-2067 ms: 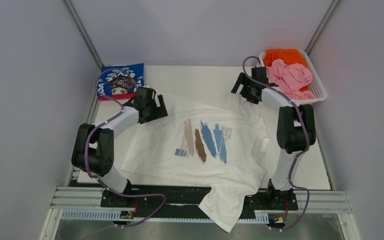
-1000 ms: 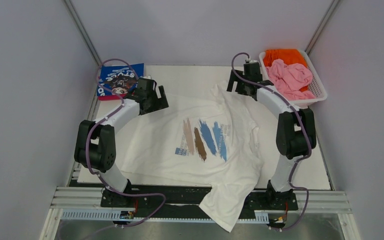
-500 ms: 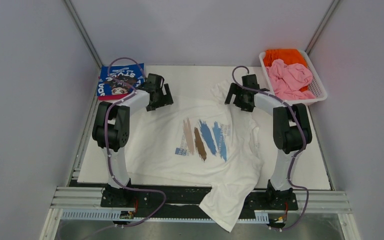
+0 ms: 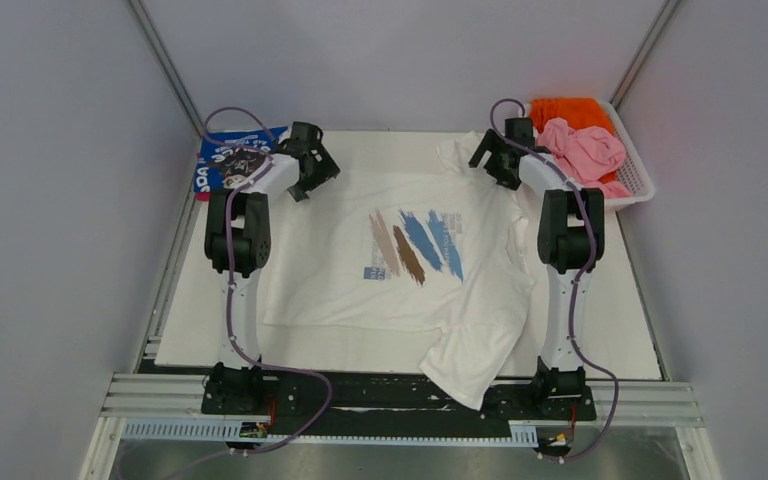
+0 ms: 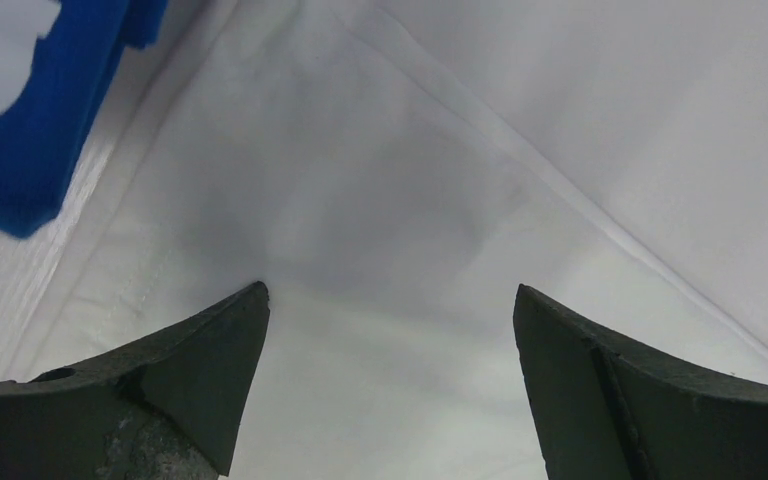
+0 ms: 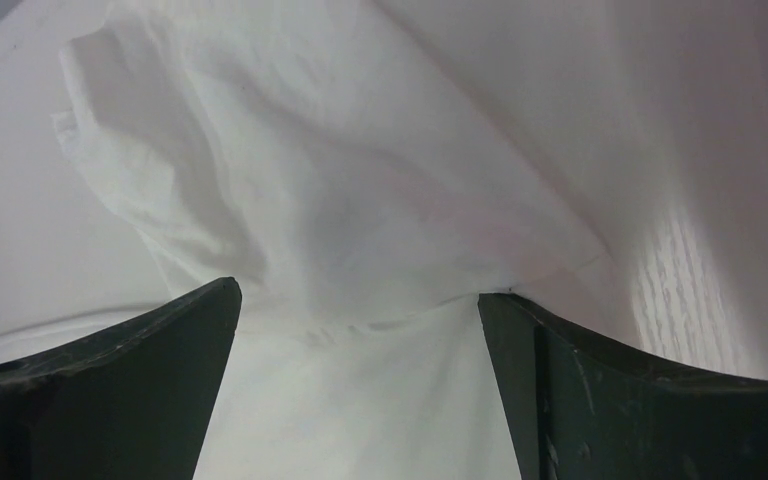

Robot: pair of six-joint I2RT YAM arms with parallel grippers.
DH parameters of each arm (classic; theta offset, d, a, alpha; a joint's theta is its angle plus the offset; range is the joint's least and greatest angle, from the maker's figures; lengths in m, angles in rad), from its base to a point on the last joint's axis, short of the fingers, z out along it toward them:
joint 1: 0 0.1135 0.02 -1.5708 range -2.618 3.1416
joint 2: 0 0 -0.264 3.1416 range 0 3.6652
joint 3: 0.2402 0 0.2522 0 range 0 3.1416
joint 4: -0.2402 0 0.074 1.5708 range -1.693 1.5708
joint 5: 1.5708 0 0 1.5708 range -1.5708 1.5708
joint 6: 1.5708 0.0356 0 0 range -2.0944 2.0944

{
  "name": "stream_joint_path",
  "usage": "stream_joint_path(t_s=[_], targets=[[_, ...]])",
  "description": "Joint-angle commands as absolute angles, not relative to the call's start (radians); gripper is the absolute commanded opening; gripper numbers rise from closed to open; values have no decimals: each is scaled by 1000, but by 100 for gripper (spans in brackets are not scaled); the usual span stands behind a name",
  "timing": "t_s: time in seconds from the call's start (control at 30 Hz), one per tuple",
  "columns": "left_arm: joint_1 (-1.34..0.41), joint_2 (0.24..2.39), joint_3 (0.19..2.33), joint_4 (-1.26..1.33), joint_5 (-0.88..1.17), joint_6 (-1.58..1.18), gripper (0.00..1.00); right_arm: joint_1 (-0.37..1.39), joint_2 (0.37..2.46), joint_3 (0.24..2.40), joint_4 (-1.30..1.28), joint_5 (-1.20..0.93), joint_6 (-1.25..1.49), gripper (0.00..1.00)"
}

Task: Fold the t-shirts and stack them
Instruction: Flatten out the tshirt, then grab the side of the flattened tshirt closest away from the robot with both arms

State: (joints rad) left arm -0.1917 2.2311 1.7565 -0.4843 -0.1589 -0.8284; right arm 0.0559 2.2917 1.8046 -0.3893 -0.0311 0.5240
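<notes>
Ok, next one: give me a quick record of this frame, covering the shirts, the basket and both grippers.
white tee: spread print-up on the table, near right corner draped over the near edge
blue tee: folded, far left corner
basket: far right, holds pink tee and orange tee, unfolded
left gripper: open, over the white tee's far left part
right gripper: open, over bunched fabric at its far right part

Left arm [image 4: 238,235] and right arm [image 4: 570,235] stretched far forward, wrists angled down, jaws spread wide on both.
</notes>
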Motion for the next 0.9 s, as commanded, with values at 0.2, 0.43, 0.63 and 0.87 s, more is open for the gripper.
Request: stream_joint_path(t_s=[0.2,0.43,0.63,0.87], targets=[[-176,2417,2064,-647,-205,-859,100,30,2480,2147,-462,-18,449,100],[-208,2203,1988,-623,-150,-722,100,67,2253,2042,-451,-126,361,100],[-284,1766,1596,-597,-240,-673,100,149,1963,1759,-400,-73,339,100],[-300,1327,1130,-702,-348,-745,100,218,1645,1395,-380,-3,406,100]])
